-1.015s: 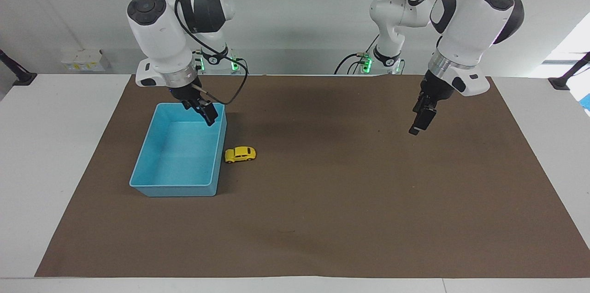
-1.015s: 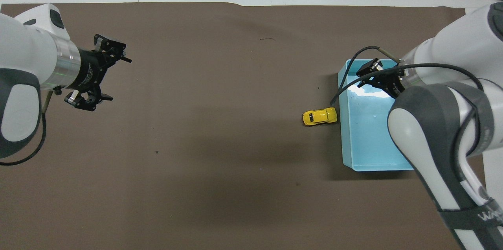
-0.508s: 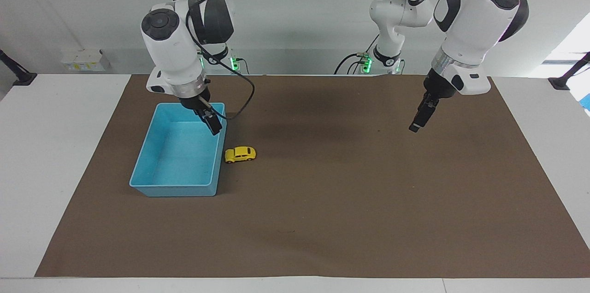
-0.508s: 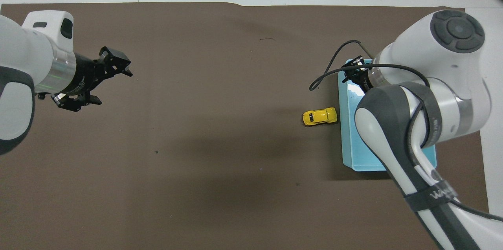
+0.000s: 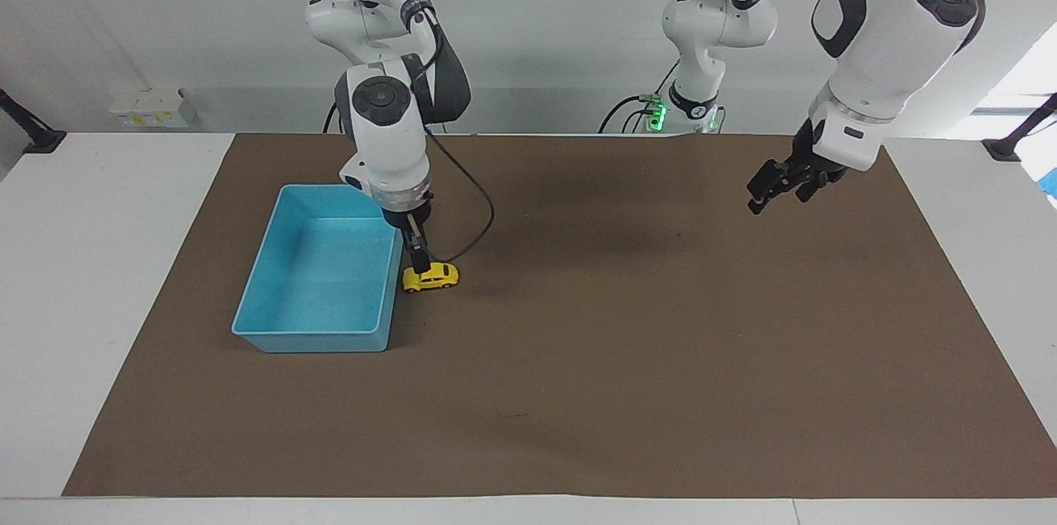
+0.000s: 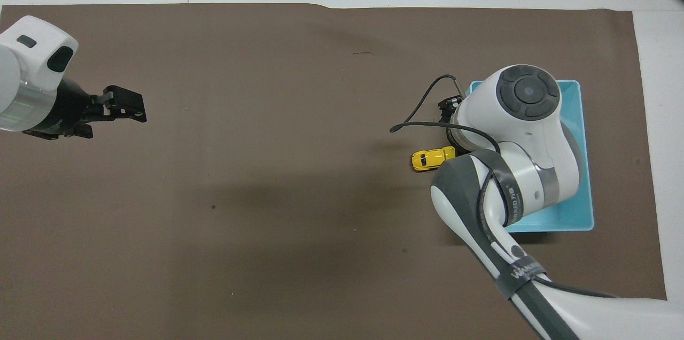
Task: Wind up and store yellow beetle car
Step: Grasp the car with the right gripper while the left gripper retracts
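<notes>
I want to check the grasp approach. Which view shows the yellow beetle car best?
The facing view: the whole yellow beetle car shows beside the blue bin, with the right gripper just above it. In the overhead view, the right arm covers one end of the car.

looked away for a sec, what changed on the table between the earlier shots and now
The right gripper swung from over the blue bin to just above the yellow car, open and not gripping it. The left gripper moved slightly sideways and turned, over bare mat, holding nothing. Car and bin have not moved; the car sits beside the bin.
</notes>
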Robot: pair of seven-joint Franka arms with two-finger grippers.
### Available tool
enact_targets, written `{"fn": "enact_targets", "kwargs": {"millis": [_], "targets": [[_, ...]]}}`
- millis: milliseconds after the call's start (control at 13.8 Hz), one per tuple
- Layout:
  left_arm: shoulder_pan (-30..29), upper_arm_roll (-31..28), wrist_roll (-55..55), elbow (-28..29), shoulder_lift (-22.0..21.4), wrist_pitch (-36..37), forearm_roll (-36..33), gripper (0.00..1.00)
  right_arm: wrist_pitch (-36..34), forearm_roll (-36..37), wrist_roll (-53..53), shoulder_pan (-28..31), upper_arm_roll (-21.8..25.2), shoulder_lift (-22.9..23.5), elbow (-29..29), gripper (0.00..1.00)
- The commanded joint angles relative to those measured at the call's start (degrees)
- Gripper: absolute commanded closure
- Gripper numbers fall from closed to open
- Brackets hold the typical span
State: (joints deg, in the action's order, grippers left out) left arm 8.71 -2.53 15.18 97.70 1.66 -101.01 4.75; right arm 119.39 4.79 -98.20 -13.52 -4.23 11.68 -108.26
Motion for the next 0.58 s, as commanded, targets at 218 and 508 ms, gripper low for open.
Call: {"fn": "enact_targets", "kwargs": {"millis": [218, 508], "targets": [[-4.5, 0.6, -19.6, 2.4, -3.4, 3.3, -1.5, 0.0, 9.4, 6.2, -14.5, -2.2, -0.1, 1.8, -6.9, 0.0], [-5.9, 0.8, -25.9, 1.0, -4.9, 4.8, -1.9, 0.0, 13.7, 12.7, -17.1, -2.4, -0.2, 2.6, -11.3, 0.0]]}}
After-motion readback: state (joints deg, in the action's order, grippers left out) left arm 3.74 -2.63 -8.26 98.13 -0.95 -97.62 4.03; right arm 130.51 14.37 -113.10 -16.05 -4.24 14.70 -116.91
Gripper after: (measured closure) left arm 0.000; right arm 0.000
